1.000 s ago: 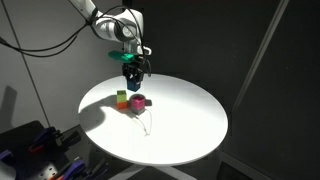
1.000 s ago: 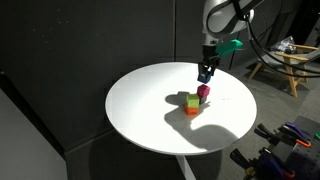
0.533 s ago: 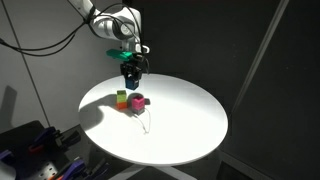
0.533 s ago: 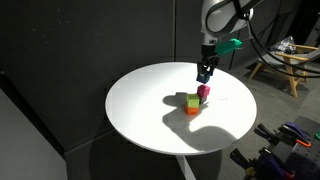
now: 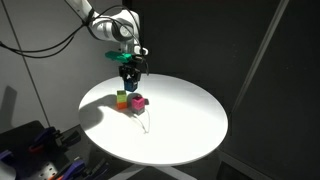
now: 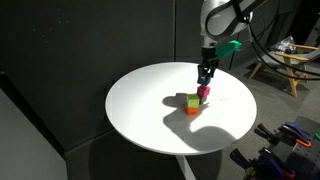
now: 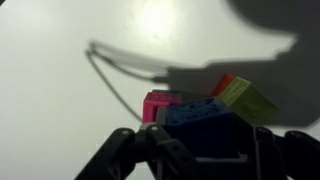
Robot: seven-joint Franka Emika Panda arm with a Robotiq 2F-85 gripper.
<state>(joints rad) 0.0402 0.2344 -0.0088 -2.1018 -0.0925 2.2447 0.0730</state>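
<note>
**Entry: blocks on the bench (image 5: pixel 190 125), placed relative to the pink block (image 5: pixel 139 102).**

- **Blue block (image 7: pixel 203 113):** was held clamped between the fingers of the tool (image 6: pixel 204 76). It was lifted clear of the bench, roughly over the pink block and seemingly apart from it. It had not been set down on anything.
- **Pink block:** was left resting on the bench, untouched by the tool.
- **Green block (image 6: pixel 192 99):** was stacked on an orange block (image 6: pixel 190 110), just beside the pink block. Whether the stack touched the pink block could not be told.
- **Arm:** was extended from beyond the pink block, with the wrist turned so that the tool pointed straight down above it. The fingers were closed on the blue block's sides.
</note>
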